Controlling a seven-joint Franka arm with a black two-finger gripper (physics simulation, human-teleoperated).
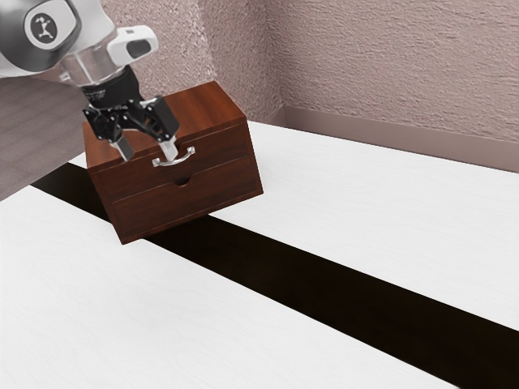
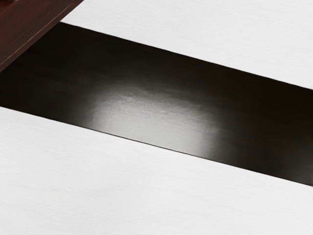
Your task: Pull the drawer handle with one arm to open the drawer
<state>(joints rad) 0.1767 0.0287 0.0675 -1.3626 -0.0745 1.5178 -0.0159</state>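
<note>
Drawer cabinet (image 1: 182,174): reddish-brown wood, fine grain, smooth satin finish. Handle (image 1: 174,158): bright polished metal. Table (image 1: 365,194): white, faintly grained, matt. Black band (image 2: 156,112) across table: smooth, glossy, soft light reflection in wrist view. Gripper (image 1: 148,153): black, matt, plastic-like. Wall (image 1: 389,57): pinkish, rough, stippled plaster by appearance

White-grey arm (image 1: 50,44), round black logo (image 1: 42,27); black end effector (image 1: 148,150), pale fingertips (image 1: 168,149).

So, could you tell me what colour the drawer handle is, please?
The handle is silvery grey; the exterior view shows it best.
</note>
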